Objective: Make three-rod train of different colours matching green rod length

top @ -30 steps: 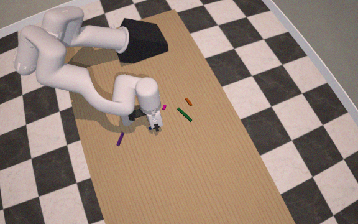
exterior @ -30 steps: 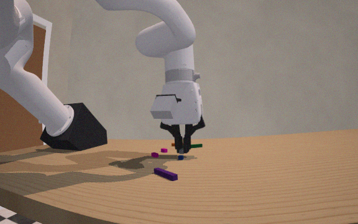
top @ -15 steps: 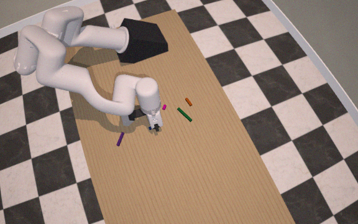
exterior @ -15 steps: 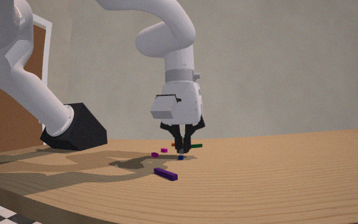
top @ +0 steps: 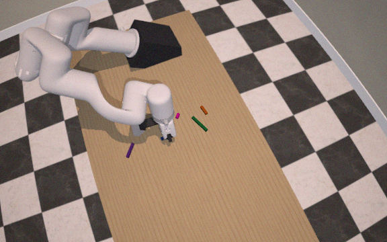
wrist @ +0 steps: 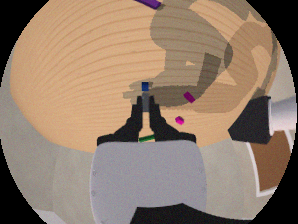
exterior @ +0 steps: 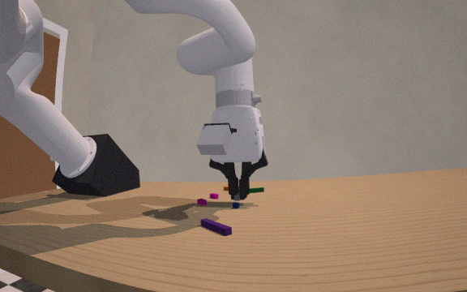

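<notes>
My gripper [top: 169, 137] [exterior: 238, 195] [wrist: 145, 102] points down, shut on the grey rod [exterior: 237, 198] [wrist: 145, 104], low over the table; the fingers hide most of it. The small blue rod [top: 162, 138] [exterior: 236, 205] [wrist: 145, 86] lies just beside the grey rod; their gap is unclear. Two magenta rods lie apart: one [top: 177, 115] [exterior: 214, 195] [wrist: 179, 120], and another [exterior: 202, 202] [wrist: 189, 97] hidden by the arm in the top view. The green rod [top: 199, 124] [exterior: 257, 190] [wrist: 146, 138] and orange rod [top: 203, 110] [exterior: 226, 188] lie farther off. The purple rod [top: 130, 150] [exterior: 216, 227] [wrist: 148, 3] lies alone.
The wooden table [top: 193, 188] [exterior: 339, 243] carries the arm's black base [top: 156, 45] [exterior: 100, 166] [wrist: 252, 120]. The arm's shadow falls over the table around the blue rod and the magenta rods.
</notes>
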### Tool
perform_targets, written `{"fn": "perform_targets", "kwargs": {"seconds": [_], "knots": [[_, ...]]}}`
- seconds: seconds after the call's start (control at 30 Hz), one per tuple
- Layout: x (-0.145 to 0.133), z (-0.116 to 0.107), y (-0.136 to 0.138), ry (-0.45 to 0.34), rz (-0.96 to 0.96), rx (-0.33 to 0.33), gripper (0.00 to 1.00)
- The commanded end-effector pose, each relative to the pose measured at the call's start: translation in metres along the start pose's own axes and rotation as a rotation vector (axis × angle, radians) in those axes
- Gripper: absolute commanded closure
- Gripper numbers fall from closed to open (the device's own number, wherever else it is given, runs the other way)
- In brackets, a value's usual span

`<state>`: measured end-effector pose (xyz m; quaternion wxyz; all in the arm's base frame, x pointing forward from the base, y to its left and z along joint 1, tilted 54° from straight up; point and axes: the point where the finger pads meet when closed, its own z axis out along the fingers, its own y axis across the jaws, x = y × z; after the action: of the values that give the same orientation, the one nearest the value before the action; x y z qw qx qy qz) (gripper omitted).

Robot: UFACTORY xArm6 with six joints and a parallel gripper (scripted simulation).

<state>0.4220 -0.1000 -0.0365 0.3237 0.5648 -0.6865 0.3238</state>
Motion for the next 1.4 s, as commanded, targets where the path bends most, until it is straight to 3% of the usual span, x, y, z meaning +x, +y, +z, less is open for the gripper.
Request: {"fn": "perform_targets", "kwargs": {"seconds": [0.0,1.37], "knots": [[-0.001,-0.001,-0.001,-0.001,0.001,0.003,0.96],[-0.001,0.009,-0.001,-0.001,0.001,0.003,0.96]]}}
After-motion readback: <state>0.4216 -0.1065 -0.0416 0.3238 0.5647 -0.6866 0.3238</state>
